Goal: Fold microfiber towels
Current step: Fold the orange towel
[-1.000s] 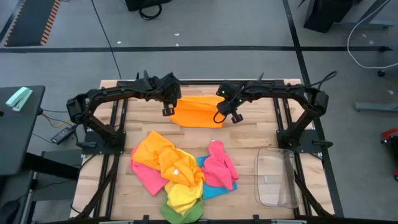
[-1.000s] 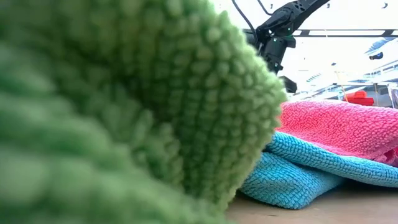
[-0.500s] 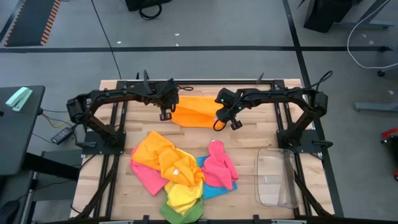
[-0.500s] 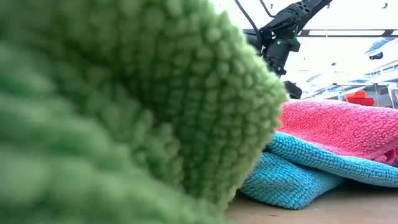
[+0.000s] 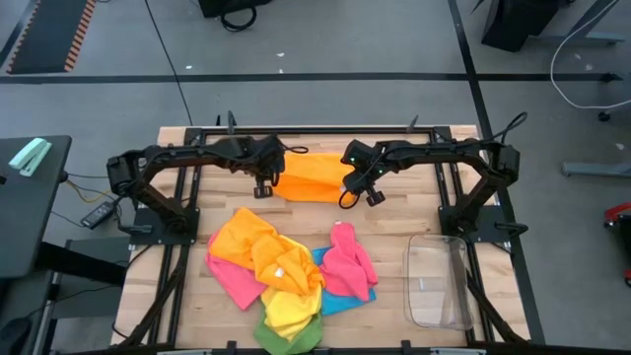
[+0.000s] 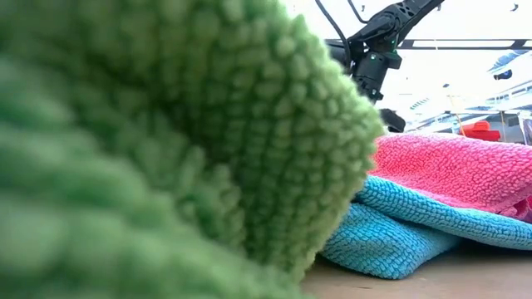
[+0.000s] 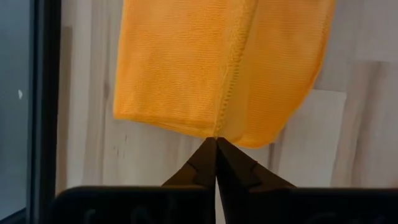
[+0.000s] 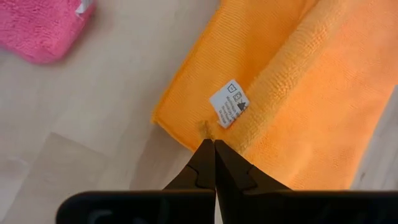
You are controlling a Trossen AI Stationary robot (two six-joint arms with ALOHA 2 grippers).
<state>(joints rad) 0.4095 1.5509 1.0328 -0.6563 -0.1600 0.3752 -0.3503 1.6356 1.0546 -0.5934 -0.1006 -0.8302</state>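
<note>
A folded orange microfiber towel point(image 5: 314, 177) lies on the wood table point(image 5: 394, 247) at the far middle. My left gripper point(image 5: 262, 187) is shut at the middle of its left edge, and my right gripper point(image 5: 361, 194) is shut at its near right corner. A loose pile of other towels point(image 5: 276, 266) in orange-yellow, pink, yellow, green and blue lies in the near middle. In the low view a green towel point(image 6: 166, 149) fills most of the picture, with pink point(image 6: 457, 170) and blue point(image 6: 416, 228) towels beside it. My left gripper pinches the orange towel's edge where a hemmed seam meets it point(image 7: 217, 127), between its two fingertips. It comes from above, slanting down. Two layers overlap there; which are pinched I cannot tell. The towel rises in a fold off the table beyond the fingers. My right gripper pinches the orange towel's edge just beside the white label point(image 8: 229, 104), between its two fingertips and slanting down from above. The cloth puckers slightly at the tips point(image 8: 205, 129). The rest of the towel slopes down from a raised fold.
A clear plastic bin point(image 5: 439, 281) stands at the near right of the table. Black frame rails point(image 5: 315, 130) run along the far edge and both sides. Bare wood shows between the orange towel and the pile.
Both grippers have sunk toward the table and come slightly toward its near edge, the left one farther. The orange towel's held edge has come down with them, and the towel now lies flatter and more compact. Both stay shut on the towel.
</note>
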